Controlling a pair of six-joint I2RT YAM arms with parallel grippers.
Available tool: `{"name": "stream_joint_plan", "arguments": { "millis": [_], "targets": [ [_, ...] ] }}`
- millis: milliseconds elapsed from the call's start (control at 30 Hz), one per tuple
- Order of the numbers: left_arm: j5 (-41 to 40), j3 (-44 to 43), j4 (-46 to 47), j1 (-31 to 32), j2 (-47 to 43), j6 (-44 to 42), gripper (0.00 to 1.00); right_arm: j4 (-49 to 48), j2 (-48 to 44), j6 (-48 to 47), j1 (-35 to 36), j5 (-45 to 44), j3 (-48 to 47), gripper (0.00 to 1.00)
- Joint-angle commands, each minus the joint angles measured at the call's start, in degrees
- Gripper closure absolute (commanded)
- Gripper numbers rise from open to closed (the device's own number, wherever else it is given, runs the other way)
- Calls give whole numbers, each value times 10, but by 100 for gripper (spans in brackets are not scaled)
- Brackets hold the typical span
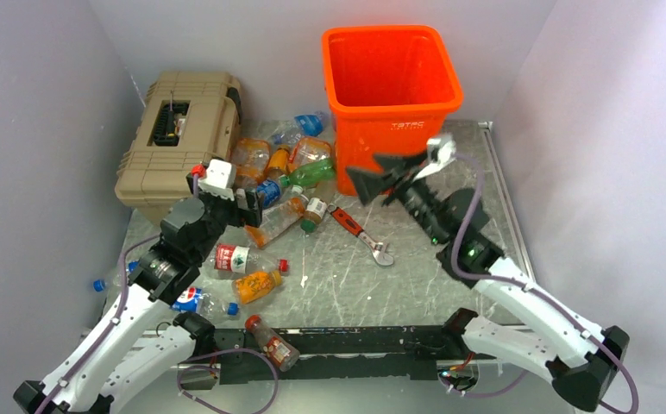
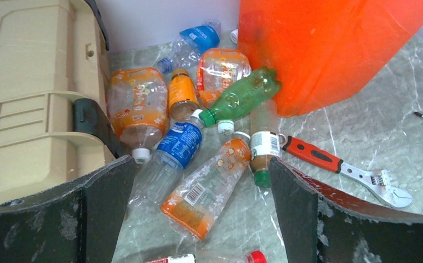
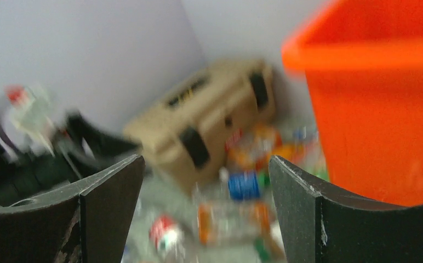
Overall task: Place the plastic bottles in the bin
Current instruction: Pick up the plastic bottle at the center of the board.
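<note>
From above, the orange bin (image 1: 392,82) stands upright at the far side of the tabletop (image 1: 373,293), right of centre, with a tan toolbox (image 1: 179,138) in the far left corner. Most of the plastic bottles (image 1: 311,151) lie heaped between toolbox and bin. A few more lie near the left arm, and one lies at the near edge. A red-handled wrench (image 1: 362,235) lies just in front of the bin. The left hand (image 1: 250,203) hangs over the near side of the heap. The right hand (image 1: 380,179) is raised beside the bin's front wall. Both have their fingers spread and hold nothing. In the left wrist view, the fingers stand wide apart above an orange-labelled bottle (image 2: 209,189) and a blue-labelled bottle (image 2: 176,145). A green bottle (image 2: 242,96) leans against the bin's wall. The right wrist view is blurred. Its fingers are parted and empty, with the bin at right and the toolbox and bottles beyond.
</note>
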State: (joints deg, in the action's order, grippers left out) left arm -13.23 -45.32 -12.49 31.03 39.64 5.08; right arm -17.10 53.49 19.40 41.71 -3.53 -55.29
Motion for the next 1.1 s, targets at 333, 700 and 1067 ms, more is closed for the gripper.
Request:
{"name": "stream_joint_plan", "arguments": {
  "millis": [333,700,1067],
  "targets": [
    [26,-135,-234,36,172,46,5,79,-168,127,15,55,366,13],
    [118,-202,-234,63,339,33,1,78,-189,126,15,37,409,12],
    [20,-402,-245,69,592,-3,2,118,-245,112,15,12,419,12]
  ]
}}
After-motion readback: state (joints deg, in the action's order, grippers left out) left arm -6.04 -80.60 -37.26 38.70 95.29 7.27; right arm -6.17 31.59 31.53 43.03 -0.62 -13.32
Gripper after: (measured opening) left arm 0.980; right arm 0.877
